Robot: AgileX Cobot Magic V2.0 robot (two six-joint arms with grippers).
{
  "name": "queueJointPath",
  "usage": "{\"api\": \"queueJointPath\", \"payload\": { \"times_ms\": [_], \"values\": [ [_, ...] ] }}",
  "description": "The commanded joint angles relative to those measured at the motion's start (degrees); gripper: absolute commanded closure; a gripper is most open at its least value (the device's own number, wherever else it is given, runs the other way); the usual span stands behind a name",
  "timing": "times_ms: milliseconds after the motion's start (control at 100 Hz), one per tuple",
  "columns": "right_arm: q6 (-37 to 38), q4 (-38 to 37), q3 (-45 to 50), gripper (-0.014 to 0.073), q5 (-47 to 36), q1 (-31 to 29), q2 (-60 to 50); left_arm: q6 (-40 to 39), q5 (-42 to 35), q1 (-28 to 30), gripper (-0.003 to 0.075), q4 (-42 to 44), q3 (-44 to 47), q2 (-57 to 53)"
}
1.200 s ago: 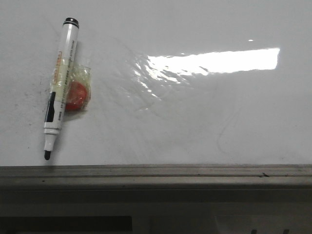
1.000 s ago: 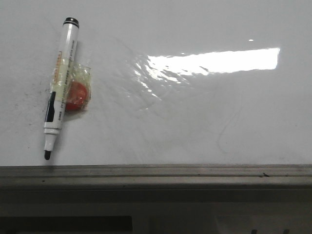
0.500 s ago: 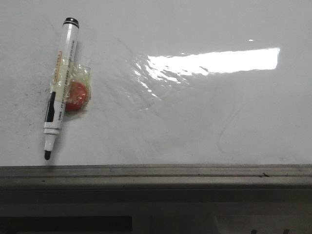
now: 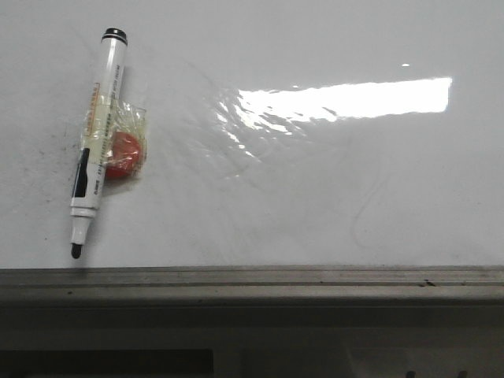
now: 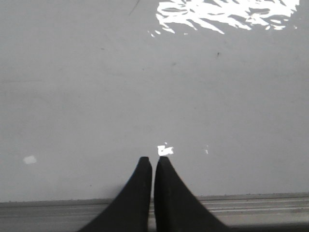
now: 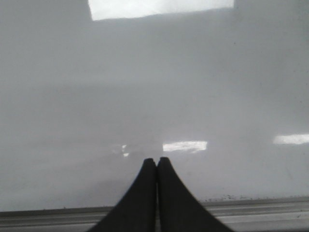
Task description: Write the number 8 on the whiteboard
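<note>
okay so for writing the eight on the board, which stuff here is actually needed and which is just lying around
Needed:
- whiteboard, no 8 on it yet
- marker pen, uncapped, lying on the board
- left tool and right tool, both shut and empty

Lying about:
- red round object in clear wrap, touching the pen; taped to it or loose, cannot tell

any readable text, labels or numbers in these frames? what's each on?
Marker pen: a printed label runs along the barrel, too small and blurred to read.
Whiteboard: only faint grey smudges; no digit or word written.
Wrist views: no text.
</note>
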Motion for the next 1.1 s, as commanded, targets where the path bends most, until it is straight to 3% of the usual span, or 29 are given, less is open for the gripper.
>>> {"api": "queueJointPath", "payload": {
  "times_ms": [0,280,490,650,780,980,1090],
  "values": [
    [-0.67,-0.80,0.73,0.0657,-3.46,0.02,-1.35,-0.13,-4.23,0.14,0.0741,0.30,1.79,-1.74],
    [-0.67,-0.80,0.73,0.0657,-5.50,0.02,-1.35,-0.13,-4.79,0.14,0.0741,0.30,1.79,-1.74],
    [-0.67,0.30,0.73,0.0658,-19.55,0.02,-1.35,-0.13,-10.71,0.14,0.0741,-8.44,1.79,-1.74],
    [-0.67,0.30,0.73,0.0657,-30.14,0.02,-1.35,-0.13,-18.88,0.14,0.0741,-8.97,1.79,-1.74],
    [9.26,4.15,0.73,0.0657,-35.62,0.02,-1.35,-0.13,-26.68,0.14,0.0741,-8.87,1.79,-1.74],
    [9.27,4.62,-0.14,0.0657,-35.61,0.05,-1.35,-0.13,-31.30,0.14,0.0741,-9.27,1.25,-1.74],
    [9.16,4.62,-5.24,0.0657,-22.75,0.79,-1.23,-0.13,-27.18,0.14,0.0741,-8.87,-1.53,-1.46]
  ]
}}
